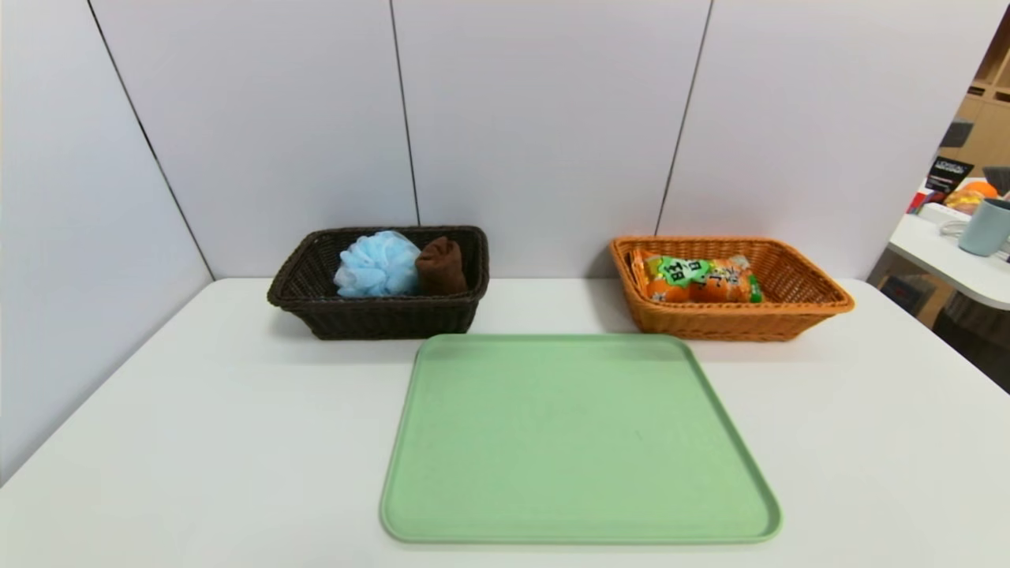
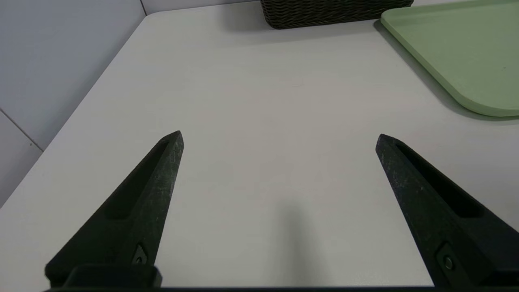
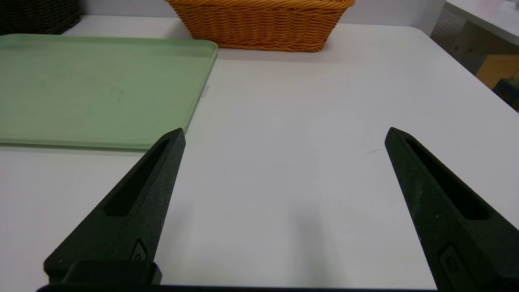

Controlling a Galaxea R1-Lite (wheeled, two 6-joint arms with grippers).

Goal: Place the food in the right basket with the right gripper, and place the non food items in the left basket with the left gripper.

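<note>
Office, partition panels [image 1: 544, 118], neighbouring desk [image 1: 947, 264]

We see two woven wicker baskets, dark brown [image 1: 379, 315] and orange [image 1: 734, 319], a matt green plastic tray [image 1: 576, 442], smooth white worktop [image 1: 197, 442], glossy snack packet [image 1: 698, 280], fluffy blue mesh sponge [image 1: 377, 264].

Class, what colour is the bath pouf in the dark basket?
Light blue bath pouf; head view shows it best.

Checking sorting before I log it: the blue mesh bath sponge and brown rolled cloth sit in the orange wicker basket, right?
No. The head view shows the blue mesh bath sponge and brown rolled cloth in the dark brown wicker basket; the orange wicker basket holds an orange snack packet.
</note>
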